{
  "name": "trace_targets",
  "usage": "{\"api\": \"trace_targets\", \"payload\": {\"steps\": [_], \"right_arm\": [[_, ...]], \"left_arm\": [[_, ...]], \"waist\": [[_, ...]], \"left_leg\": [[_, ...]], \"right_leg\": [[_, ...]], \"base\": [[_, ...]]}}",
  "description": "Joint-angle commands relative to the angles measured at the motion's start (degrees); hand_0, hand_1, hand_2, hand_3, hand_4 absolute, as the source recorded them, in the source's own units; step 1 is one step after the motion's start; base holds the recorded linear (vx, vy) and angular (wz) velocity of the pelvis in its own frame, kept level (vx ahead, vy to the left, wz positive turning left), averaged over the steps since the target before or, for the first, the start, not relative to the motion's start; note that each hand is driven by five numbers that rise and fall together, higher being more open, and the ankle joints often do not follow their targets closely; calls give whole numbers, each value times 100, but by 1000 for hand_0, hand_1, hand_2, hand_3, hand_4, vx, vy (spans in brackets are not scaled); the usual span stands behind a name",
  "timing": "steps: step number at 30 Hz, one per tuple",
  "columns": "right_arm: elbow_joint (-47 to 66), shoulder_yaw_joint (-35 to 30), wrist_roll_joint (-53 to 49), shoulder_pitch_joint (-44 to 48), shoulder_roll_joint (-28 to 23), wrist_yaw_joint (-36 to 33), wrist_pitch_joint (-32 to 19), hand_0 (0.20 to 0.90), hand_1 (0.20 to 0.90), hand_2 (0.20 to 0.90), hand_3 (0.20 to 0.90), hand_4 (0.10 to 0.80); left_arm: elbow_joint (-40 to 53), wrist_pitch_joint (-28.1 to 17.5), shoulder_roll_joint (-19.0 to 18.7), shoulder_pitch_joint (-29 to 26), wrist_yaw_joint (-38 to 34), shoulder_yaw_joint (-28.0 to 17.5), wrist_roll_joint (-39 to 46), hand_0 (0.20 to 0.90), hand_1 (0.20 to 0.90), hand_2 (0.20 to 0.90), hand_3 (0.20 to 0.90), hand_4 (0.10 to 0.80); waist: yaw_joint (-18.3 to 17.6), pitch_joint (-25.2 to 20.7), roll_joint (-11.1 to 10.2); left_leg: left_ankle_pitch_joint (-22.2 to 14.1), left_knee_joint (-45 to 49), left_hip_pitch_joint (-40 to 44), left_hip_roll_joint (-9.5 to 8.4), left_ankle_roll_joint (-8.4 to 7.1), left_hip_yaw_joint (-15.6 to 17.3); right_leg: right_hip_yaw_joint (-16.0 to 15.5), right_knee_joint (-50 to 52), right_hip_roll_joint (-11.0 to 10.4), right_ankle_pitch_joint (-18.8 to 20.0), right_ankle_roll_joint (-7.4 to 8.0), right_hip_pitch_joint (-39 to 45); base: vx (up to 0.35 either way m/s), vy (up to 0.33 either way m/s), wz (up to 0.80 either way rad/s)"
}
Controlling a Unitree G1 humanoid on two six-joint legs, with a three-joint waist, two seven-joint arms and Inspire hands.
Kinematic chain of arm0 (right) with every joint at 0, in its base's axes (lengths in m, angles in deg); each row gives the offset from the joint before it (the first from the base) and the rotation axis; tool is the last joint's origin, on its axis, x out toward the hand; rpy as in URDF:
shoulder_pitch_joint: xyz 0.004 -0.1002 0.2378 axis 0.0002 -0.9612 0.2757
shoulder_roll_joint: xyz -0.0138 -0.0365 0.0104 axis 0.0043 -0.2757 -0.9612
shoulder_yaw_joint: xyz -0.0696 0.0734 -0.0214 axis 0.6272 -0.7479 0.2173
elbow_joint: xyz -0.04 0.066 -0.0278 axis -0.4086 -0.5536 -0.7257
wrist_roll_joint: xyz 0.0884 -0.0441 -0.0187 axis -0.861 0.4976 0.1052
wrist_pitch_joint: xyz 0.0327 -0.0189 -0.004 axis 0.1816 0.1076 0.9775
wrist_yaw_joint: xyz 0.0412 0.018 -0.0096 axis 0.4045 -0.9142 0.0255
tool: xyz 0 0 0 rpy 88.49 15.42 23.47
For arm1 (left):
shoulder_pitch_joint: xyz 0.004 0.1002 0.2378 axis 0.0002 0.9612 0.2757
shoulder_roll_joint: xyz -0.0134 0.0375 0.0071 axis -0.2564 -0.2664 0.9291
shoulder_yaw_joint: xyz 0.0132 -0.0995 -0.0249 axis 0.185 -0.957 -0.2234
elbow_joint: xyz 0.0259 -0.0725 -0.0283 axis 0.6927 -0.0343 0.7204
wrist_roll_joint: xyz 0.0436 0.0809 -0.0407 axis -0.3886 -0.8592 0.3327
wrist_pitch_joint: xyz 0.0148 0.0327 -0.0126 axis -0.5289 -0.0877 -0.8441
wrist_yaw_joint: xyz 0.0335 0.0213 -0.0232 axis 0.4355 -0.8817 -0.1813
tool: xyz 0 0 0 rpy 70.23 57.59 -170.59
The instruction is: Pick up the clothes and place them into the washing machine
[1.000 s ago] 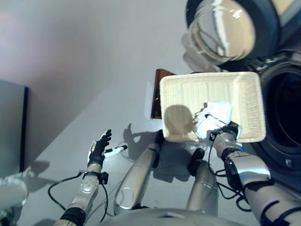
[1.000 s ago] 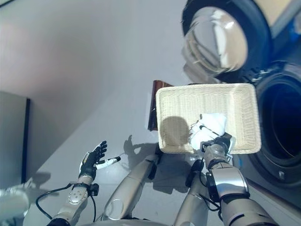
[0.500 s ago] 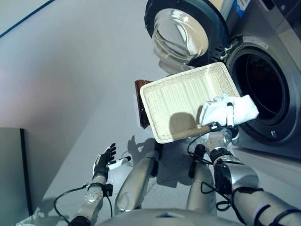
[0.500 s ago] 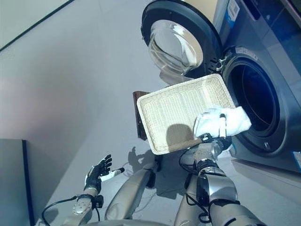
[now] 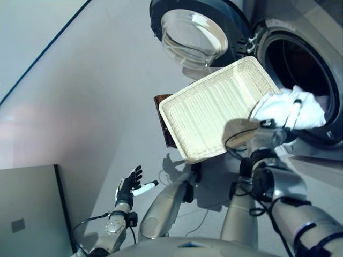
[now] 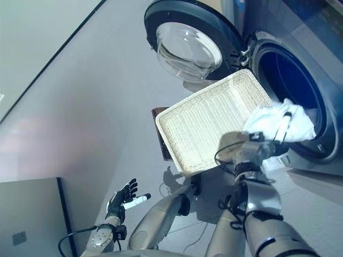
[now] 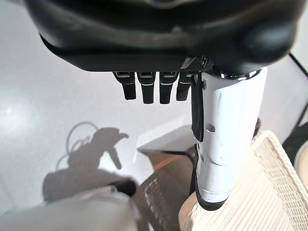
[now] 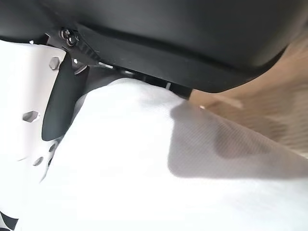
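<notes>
My right hand (image 5: 270,134) is shut on a white cloth (image 5: 286,110) and holds it at the rim of the washing machine's open drum (image 5: 300,64), past the basket's right end. In the right wrist view the cloth (image 8: 144,168) lies bunched against the palm beside the thumb (image 8: 29,96). The shallow wicker basket (image 5: 214,110) rests on the dark brown box (image 5: 163,126) beside the machine and shows bare wicker inside. My left hand (image 5: 128,187) is open and empty, low at the left above the floor; its straight fingers (image 7: 149,86) show in the left wrist view.
The machine's round glass door (image 5: 193,35) stands swung open to the left of the drum, behind the basket. A grey panel (image 5: 27,209) stands at the lower left. Pale floor stretches to the left of the box.
My right hand has lifted the white cloth out of the basket and carried it right, to the drum opening. The camera has swung toward the machine. The left hand stays open.
</notes>
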Motion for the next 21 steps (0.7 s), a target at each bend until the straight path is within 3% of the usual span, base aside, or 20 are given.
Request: {"api": "trace_targets", "payload": {"steps": [1, 2, 3, 4, 5, 8, 21], "right_arm": [[913, 1196, 857, 1326, -1521, -23, -551, 502, 502, 502, 502, 516], [1065, 1400, 951, 1509, -1632, -90, -578, 604, 604, 604, 604, 588], [1376, 1543, 984, 1669, -1668, -73, -604, 900, 900, 900, 900, 800], [1382, 1547, 993, 1671, -1665, -84, -603, 900, 900, 900, 900, 800], [2151, 1754, 1167, 1724, -1675, -49, -706, 900, 900, 900, 900, 800], [2461, 1662, 1219, 1516, -1444, -120, -798, 900, 900, 900, 900, 800], [802, 898, 648, 669, -777, 383, -398, 900, 900, 900, 900, 800]], "left_arm": [[235, -330, -418, -51, -82, 74, 160, 900, 900, 900, 900, 800], [274, -325, -443, -50, -65, 118, 186, 900, 900, 900, 900, 800], [304, -320, -459, -42, -63, 126, 214, 900, 900, 900, 900, 800], [304, -319, -455, -43, -63, 125, 214, 900, 900, 900, 900, 800], [287, -305, -487, -32, -72, 82, 304, 900, 900, 900, 900, 800], [137, -304, -428, 1, -98, 24, 432, 900, 900, 900, 900, 800], [-4, -361, -92, -68, 22, 23, 473, 900, 900, 900, 900, 800]], "waist": [[100, -204, 143], [107, -265, 183], [103, -312, 213], [103, -311, 214], [51, -360, 233], [-19, -422, 253], [-75, -609, 472]], "left_leg": [[-435, 652, -555, 38, -347, -294], [-403, 533, -518, 36, -357, -290], [-383, 433, -485, 40, -363, -272], [-380, 429, -484, 40, -363, -270], [-359, 321, -442, 29, -375, -211], [-359, 160, -338, 6, -355, -103], [-394, 12, -102, -63, -340, 41]], "right_leg": [[-189, -473, 96, -74, -253, 337], [-158, -479, 102, -62, -245, 293], [-123, -489, 107, -50, -238, 264], [-120, -489, 108, -49, -238, 263], [-66, -547, 120, -17, -224, 258], [37, -690, 132, 43, -198, 305], [135, -997, 68, 167, -146, 572]], "base": [[46, 43, 9], [68, 72, 9], [53, 58, 1], [67, 85, -6], [40, 54, -7], [71, 92, -16], [10, 27, -10]]}}
